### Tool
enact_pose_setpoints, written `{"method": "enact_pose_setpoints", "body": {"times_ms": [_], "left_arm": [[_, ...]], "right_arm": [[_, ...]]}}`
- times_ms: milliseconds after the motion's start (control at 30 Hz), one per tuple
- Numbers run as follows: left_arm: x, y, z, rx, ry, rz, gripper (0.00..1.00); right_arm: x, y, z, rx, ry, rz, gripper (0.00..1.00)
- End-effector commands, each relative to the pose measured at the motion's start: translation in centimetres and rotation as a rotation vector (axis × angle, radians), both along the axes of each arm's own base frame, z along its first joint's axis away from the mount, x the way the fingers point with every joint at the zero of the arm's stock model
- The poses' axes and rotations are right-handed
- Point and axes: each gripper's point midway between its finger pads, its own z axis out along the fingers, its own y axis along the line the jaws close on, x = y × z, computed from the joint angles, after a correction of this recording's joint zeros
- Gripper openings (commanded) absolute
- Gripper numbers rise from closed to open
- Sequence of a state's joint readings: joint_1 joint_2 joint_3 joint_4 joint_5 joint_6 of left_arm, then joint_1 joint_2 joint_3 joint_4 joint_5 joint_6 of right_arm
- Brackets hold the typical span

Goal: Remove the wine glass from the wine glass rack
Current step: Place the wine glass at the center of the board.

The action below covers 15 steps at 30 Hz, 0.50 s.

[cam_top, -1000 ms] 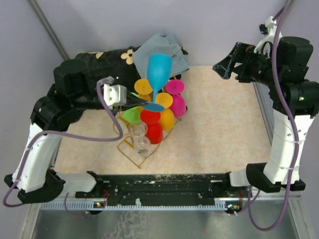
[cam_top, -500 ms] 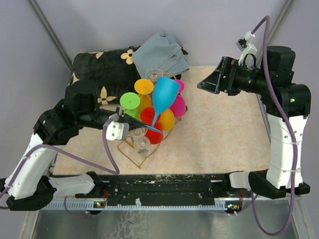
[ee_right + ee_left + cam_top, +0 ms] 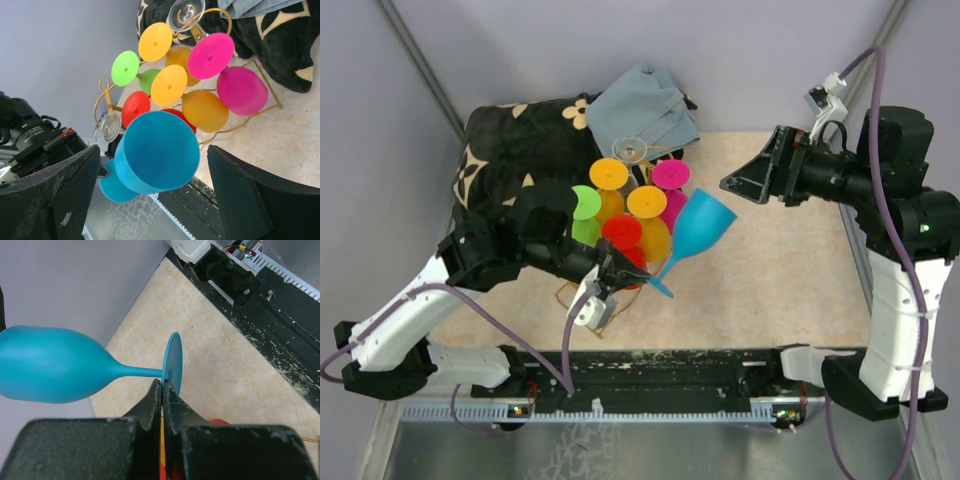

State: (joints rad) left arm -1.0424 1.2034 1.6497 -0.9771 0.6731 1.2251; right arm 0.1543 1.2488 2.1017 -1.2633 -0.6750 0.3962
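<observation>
The left gripper (image 3: 163, 385) had its fingers pressed shut on the round foot of the blue wine glass (image 3: 50, 372), seemingly pinching the disc's edge just below the stem. The glass lay almost level, off the wine glass rack (image 3: 106, 102) and just to its right, above the table (image 3: 770, 270). The left arm reached low across the rack's front. The right gripper (image 3: 735, 185) hung spread wide, holding nothing, facing the bowl's mouth. Orange, pink, green, red and clear glasses crowded the rack; a black floral cloth (image 3: 520, 150) and a grey cloth (image 3: 645, 100) lay behind.

wine glass rack (image 3: 107, 98) mostly behind coloured glasses (image 3: 207, 107), wine glass (image 3: 50, 365) rim cropped
</observation>
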Motion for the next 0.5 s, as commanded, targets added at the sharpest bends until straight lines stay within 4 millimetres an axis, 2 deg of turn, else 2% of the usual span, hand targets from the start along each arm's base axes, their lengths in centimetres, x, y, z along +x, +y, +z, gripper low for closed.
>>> {"method": "enact_pose_setpoints", "body": {"times_ms": [0, 333, 467], "left_arm": [[-1.2, -1.5, 0.9, -0.05, -0.086, -0.063, 0.0], [-2.8, -3.9, 0.2, -0.048, -0.137, -0.106, 0.0], [-3.0, -4.5, -0.3, -0.05, -0.158, -0.112, 0.0]], "right_arm": [[-3.6, 0.2, 0.9, 0.03, -0.034, 0.052, 0.88], [-7.6, 0.1, -2.5, 0.029, 0.046, 0.089, 0.85], [-8.8, 0.1, -2.7, 0.035, 0.04, 0.105, 0.83]]}}
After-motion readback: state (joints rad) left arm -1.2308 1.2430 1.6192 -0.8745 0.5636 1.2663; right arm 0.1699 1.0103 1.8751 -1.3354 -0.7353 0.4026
